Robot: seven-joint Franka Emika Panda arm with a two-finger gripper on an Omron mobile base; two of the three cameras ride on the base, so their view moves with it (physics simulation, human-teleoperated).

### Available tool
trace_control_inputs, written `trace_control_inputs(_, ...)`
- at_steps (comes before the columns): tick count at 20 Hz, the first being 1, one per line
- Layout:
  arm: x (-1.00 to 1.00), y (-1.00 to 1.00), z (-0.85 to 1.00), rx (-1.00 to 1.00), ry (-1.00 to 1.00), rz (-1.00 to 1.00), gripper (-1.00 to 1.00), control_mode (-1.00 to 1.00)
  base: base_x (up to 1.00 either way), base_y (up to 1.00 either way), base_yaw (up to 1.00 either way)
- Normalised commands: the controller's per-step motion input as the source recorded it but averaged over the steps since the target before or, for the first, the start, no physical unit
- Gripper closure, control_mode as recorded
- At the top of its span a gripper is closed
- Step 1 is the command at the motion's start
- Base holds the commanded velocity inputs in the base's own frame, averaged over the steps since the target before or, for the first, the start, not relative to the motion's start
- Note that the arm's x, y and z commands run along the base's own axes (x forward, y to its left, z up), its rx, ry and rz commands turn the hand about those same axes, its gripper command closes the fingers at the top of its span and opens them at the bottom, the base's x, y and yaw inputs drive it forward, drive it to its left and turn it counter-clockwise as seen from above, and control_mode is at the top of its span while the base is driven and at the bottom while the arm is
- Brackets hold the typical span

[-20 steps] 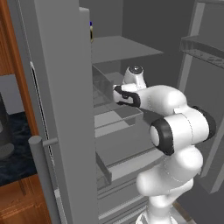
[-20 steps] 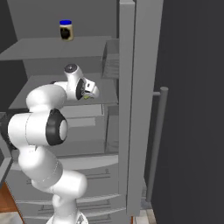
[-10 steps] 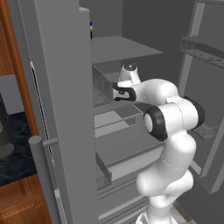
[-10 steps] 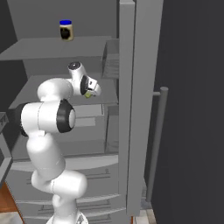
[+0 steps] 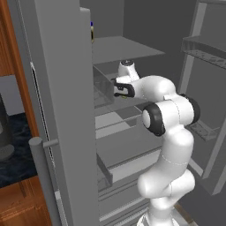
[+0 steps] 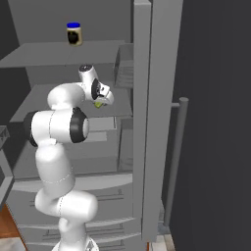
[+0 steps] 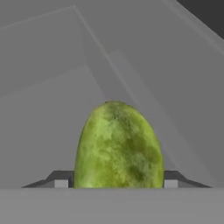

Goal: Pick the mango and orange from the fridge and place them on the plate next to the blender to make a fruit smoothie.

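Gripper (image 7: 116, 186) is clamped on the mango (image 7: 118, 146): in the hand view a finger tip sits tight on each side of the green oval fruit, which stands up between them. In the right base view a bit of yellow-green mango (image 6: 98, 104) peeks out under the hand, held above the middle shelf (image 6: 29, 105) of the fridge (image 6: 147, 98), apparently off the surface, though the gap is hard to judge. Left base view has the gripper (image 5: 119, 89) at the mouth of the fridge interior, near a clear drawer (image 5: 103, 86).

A blue-lidded jar (image 6: 74, 34) sits on the top shelf, well apart from the hand.

Step in hand, as I read it: mango grasped, carry-out phase. Orange, plate and blender can't be located from these views.

Next move calls for pulling the arm straight back out between the open door (image 5: 57, 110) and the shelf edges without clipping them, then getting over to the plate beside the blender. Grip looks centred, so slip risk seems low.
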Motion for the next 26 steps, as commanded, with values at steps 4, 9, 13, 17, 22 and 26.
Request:
trace_control_inputs(4,0.00,0.00,-0.07,0.00,0.00,0.00,1.00,-1.00,0.00,0.00,0.00)
trace_control_inputs(9,-0.27,0.00,0.00,0.00,-0.02,0.00,1.00,-1.00,0.00,0.00,0.00)
trace_control_inputs(13,-0.73,0.00,0.00,0.00,-0.22,0.00,1.00,-1.00,0.00,0.00,0.00)
trace_control_inputs(17,-0.74,0.00,0.00,-0.04,-0.40,0.00,1.00,-1.00,0.00,0.00,0.00)
trace_control_inputs(22,-0.71,0.01,0.32,-0.05,-0.47,0.01,1.00,-1.00,0.00,0.00,0.00)
trace_control_inputs(26,-0.94,0.08,0.99,-0.08,-0.34,0.01,1.00,-1.00,0.00,0.00,0.00)
